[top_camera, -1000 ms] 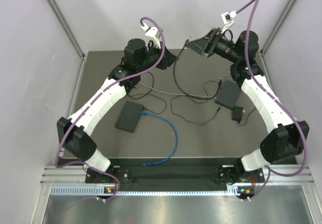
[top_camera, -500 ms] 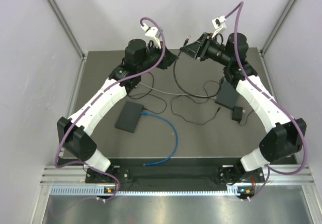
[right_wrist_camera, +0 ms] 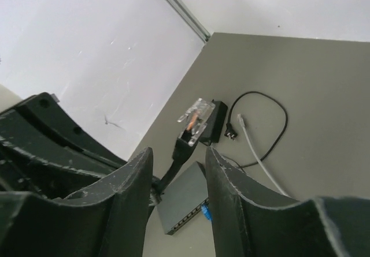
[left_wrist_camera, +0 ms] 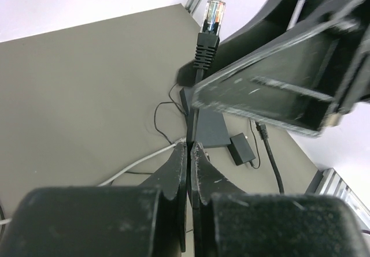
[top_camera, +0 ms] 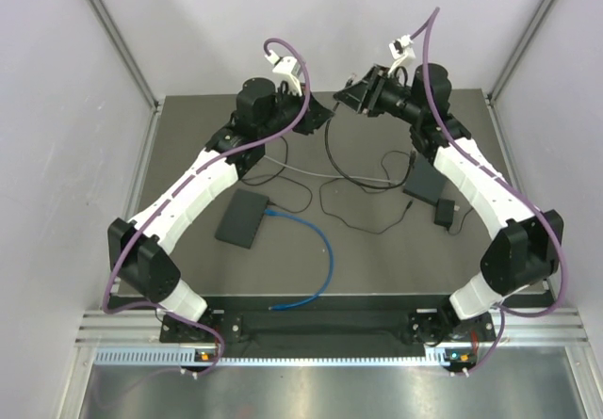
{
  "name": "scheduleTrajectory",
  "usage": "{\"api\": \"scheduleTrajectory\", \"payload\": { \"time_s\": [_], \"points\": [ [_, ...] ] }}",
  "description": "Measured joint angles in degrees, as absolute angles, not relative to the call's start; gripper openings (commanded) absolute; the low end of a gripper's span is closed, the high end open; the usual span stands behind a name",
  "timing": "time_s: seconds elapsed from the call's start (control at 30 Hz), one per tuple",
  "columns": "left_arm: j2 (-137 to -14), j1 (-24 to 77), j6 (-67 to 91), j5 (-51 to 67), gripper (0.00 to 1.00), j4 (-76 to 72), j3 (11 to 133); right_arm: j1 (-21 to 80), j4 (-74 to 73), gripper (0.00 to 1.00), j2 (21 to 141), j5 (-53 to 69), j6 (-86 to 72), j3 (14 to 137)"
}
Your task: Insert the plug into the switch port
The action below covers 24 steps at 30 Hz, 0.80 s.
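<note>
My left gripper (left_wrist_camera: 189, 148) is shut on a black cable (left_wrist_camera: 197, 104) just below its plug (left_wrist_camera: 213, 15), a clear-tipped connector with a black boot that points up and away. In the top view this gripper (top_camera: 318, 111) is raised at the back centre. My right gripper (top_camera: 348, 94) is open and faces it closely. In the right wrist view the plug (right_wrist_camera: 195, 120) shows in the gap of the right gripper (right_wrist_camera: 178, 153), not touched. The switch (top_camera: 242, 218), a dark grey box with a blue cable (top_camera: 316, 249) in it, lies on the table below and shows in the right wrist view (right_wrist_camera: 184, 202).
A second grey box (top_camera: 424, 179) and a black power adapter (top_camera: 445, 215) lie at the right. Loose black cable (top_camera: 363, 221) and a white cable (top_camera: 283, 167) run across the middle. Another black adapter (right_wrist_camera: 217, 123) and a white plug end (right_wrist_camera: 254, 147) lie near the back wall.
My right arm has swung left and its open gripper has come up close to the plug held by the left gripper. The left arm has barely moved.
</note>
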State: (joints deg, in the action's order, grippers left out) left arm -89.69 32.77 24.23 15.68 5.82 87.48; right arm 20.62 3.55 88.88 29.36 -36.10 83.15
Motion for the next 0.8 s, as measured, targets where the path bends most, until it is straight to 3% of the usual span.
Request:
{"api": "scheduleTrajectory", "payload": {
  "time_s": [0.03,0.07,0.13,0.17,0.2,0.27,0.3,0.33,0.43,0.63,0.8],
  "points": [
    [-89.69,32.77,24.34,15.75,0.0,5.74,87.46,20.84,3.55,0.38,89.34,29.32,-36.14,83.13],
    [-89.69,32.77,24.38,15.86,0.0,5.58,87.44,20.99,3.57,0.23,89.69,29.36,-36.25,83.15],
    [-89.65,32.77,24.4,15.97,0.0,5.48,87.42,21.28,3.9,0.05,90.11,29.76,-36.8,83.13],
    [-89.62,32.77,24.43,16.01,0.07,5.52,87.24,21.32,4.27,0.0,90.19,30.06,-37.04,83.15],
    [-89.62,32.77,24.43,16.23,0.24,5.52,87.13,21.39,4.51,0.0,90.19,30.46,-37.39,83.15],
    [-89.43,32.71,24.12,17.3,0.37,5.5,86.89,21.52,4.91,0.0,90.19,31.53,-37.47,83.11],
    [-89.14,32.64,24.08,17.93,0.48,5.54,86.83,21.52,5.13,0.0,90.17,32.56,-37.32,82.85],
    [-88.71,32.23,23.59,19.27,0.52,5.78,86.76,21.34,5.3,0.0,90.15,34.2,-36.58,82.54],
    [-86.41,29.71,22.85,26.3,0.53,7.99,86.59,20.64,4.58,0.0,89.65,40.97,-33.12,81.1],
    [-78.48,14.2,27.14,45.65,0.52,5.13,80.53,20.78,1.65,0.0,86.11,58.15,-26.55,76.2],
    [-75.07,14.5,27.18,55.96,0.59,3.81,75.96,24.56,0.82,0.0,82.43,65.23,-24.49,71.37]
  ]
}}
